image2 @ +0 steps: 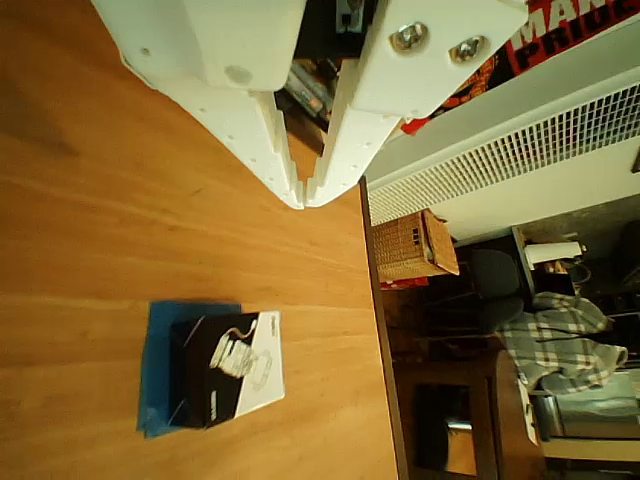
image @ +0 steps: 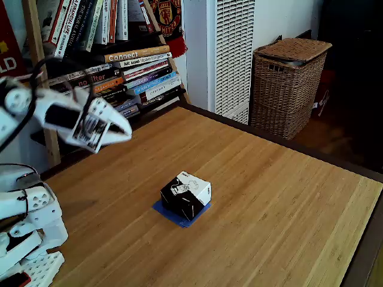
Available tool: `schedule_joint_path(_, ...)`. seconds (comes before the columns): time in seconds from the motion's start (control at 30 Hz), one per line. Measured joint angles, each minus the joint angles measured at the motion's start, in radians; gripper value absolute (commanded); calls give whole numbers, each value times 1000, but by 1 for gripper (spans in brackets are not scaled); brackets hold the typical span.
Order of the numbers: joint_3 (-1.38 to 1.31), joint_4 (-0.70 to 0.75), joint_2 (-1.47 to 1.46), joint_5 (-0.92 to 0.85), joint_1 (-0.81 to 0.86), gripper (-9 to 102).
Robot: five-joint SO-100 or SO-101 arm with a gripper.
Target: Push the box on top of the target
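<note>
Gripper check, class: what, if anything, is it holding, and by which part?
Nothing. The gripper is shut and empty above the table, apart from the box, which sits on the target.

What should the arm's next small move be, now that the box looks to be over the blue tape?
Probably hold the raised, shut gripper back, with no further push. The black-and-white cardboard box already sits on the blue tape square, with only thin blue edges showing. Another push risks sliding it off.

The box (image2: 228, 368) sits on the target (image2: 158, 368), jaws closed above.
</note>
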Motion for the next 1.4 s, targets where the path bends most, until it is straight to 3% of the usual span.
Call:
schedule_joint_path(0.7, 324, 37, 426, -18, 26, 0)
schedule_joint_path(1.4, 534, -11, 443, -69, 31, 0)
